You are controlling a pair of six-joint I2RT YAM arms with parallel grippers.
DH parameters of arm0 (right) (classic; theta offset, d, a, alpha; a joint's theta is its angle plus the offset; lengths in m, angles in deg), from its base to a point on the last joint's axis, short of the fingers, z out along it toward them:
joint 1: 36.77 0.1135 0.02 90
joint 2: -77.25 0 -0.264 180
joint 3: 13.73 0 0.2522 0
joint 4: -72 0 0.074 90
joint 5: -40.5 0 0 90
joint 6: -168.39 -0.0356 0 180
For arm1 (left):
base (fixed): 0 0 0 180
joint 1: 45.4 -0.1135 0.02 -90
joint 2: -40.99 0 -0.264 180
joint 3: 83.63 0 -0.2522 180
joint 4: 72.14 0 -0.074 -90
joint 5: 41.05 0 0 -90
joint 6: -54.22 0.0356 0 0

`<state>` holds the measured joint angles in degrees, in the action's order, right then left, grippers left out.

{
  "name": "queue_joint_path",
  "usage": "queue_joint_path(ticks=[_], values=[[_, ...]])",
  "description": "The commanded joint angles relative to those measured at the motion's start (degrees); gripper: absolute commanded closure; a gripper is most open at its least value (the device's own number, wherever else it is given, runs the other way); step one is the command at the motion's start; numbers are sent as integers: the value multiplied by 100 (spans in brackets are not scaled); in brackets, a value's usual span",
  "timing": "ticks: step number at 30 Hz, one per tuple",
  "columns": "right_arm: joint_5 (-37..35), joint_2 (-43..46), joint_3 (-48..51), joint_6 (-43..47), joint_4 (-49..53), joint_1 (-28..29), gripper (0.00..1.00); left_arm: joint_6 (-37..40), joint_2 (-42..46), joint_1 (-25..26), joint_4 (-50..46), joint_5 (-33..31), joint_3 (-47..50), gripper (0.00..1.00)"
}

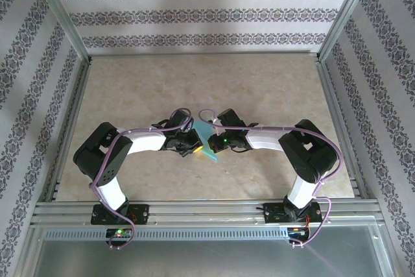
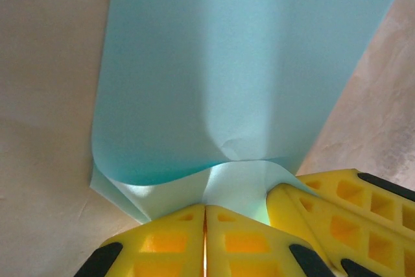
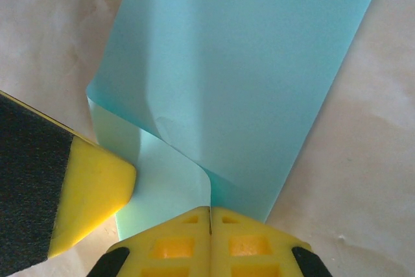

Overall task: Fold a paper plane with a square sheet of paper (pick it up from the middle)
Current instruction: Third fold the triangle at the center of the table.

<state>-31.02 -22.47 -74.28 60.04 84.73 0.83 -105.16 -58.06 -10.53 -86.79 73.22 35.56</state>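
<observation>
Left gripper (image 2: 205, 211) (right gripper (image 3: 210, 212) too) pinches paper sheet (image 2: 246, 63).

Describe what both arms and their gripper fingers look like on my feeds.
The left arm and right arm each have black joint housings, white link tubes and a looping lilac cable. A green light glows on the right wrist. The fingers are yellow plastic with recessed ribbed pockets and black pads.

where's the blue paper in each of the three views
Top external: paper at the centre of the table.
Left wrist: paper across the upper middle, near edge pinched by the left gripper, jaws shut.
Right wrist: paper upper middle too, pinched by the right gripper at the bottom.
Shared landmark: the beige table under it.
</observation>
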Motion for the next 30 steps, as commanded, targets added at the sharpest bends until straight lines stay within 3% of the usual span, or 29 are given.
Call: queue_joint_path(ticks=[1, 8, 17, 23, 30], values=[[-108, -144, -58, -110, 282, -45, 100, -205, -97, 64, -62, -158, 78, 92], [16, 5, -102, -205, 297, -91, 95, -254, -132, 64, -213, -209, 66, 94], [171, 923, -114, -795, 499, -300, 75, -317, -172, 64, -296, -257, 132, 95], [580, 1230, 110, -1082, 486, -267, 77, -323, -177, 64, -296, -291, 152, 95], [1026, 996, 91, -1094, 626, 142, 90, -335, -177, 64, -284, -307, 185, 95]])
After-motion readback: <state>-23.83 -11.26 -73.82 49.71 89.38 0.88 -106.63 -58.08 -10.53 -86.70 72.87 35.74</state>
